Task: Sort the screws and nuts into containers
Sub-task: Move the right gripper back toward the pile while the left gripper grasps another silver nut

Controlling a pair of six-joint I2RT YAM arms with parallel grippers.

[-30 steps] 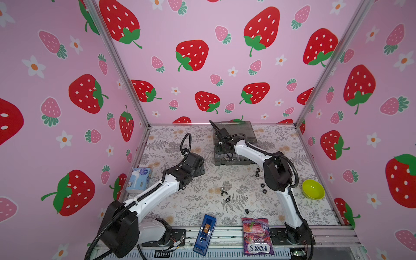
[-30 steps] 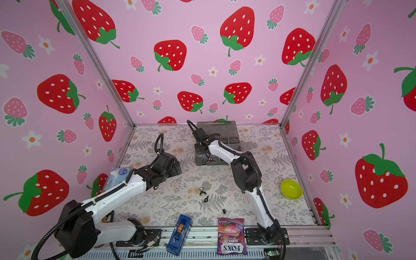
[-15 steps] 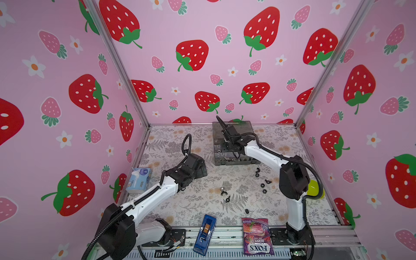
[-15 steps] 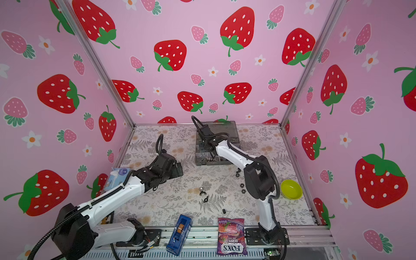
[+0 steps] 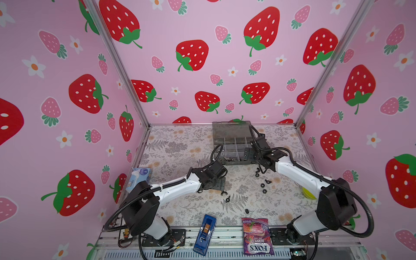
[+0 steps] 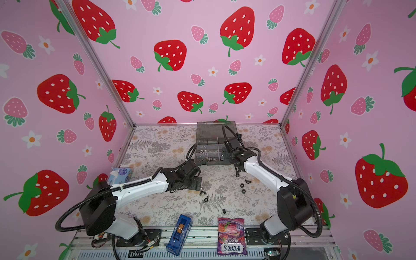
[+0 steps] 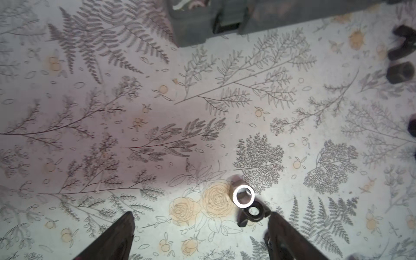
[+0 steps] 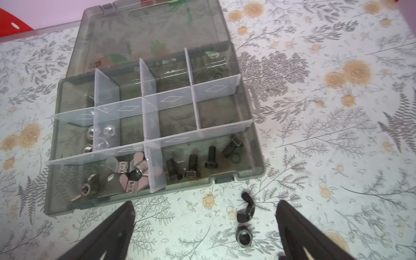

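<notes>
Blue box (image 5: 204, 234), purple bag (image 5: 257, 236), yellow bowl (image 5: 307, 195) behind right arm (image 5: 299, 174), both arms' jaws apart

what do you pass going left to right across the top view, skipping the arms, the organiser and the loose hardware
tissue pack → blue box → candy bag → yellow bowl, partly hidden behind the right arm

Both top views are bright and evenly lit; the wide lens splays the pink strawberry-printed walls (image 5: 157, 33) outward. In the left wrist view a pinkish shadow crosses the fern-printed desk (image 7: 135, 108), the shiny silver round nut (image 7: 243, 195) glares white, and the black nuts (image 7: 400, 74) at the frame edge blur.
</notes>
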